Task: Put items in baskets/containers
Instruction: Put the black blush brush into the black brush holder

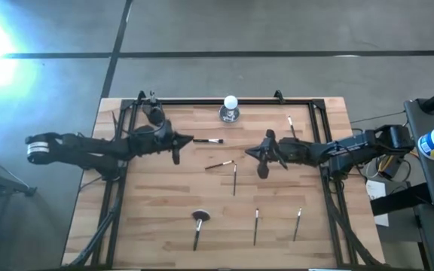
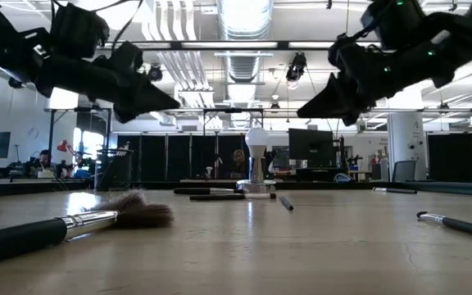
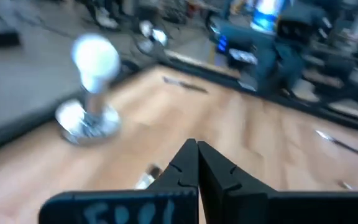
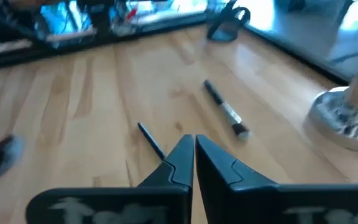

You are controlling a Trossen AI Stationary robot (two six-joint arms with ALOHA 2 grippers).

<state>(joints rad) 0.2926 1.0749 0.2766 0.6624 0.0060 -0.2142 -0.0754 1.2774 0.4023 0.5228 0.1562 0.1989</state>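
Several thin dark makeup brushes lie flat on the wooden table: one [image 1: 208, 141] just right of my left gripper, two [image 1: 219, 164] [image 1: 234, 179] mid-table, one with a fluffy head [image 1: 197, 224] [image 2: 129, 213] near the near edge, and others [image 1: 256, 226] [image 1: 297, 223] [image 1: 291, 126]. The small black cup [image 1: 154, 114] [image 4: 227, 25] stands at the far left. My left gripper [image 1: 188, 140] [image 2: 174, 104] [image 3: 196, 149] is shut and raised above the table. My right gripper [image 1: 250, 153] [image 2: 301, 113] [image 4: 193, 142] is also shut and raised, over the mid-table brushes [image 4: 225, 111].
A white ball on a silvery base [image 1: 230, 107] [image 3: 91, 93] stands at the middle of the far edge. A dark frame [image 1: 202, 101] runs along the table's far and side edges. Bare wood [image 1: 157, 196] lies between the brushes.
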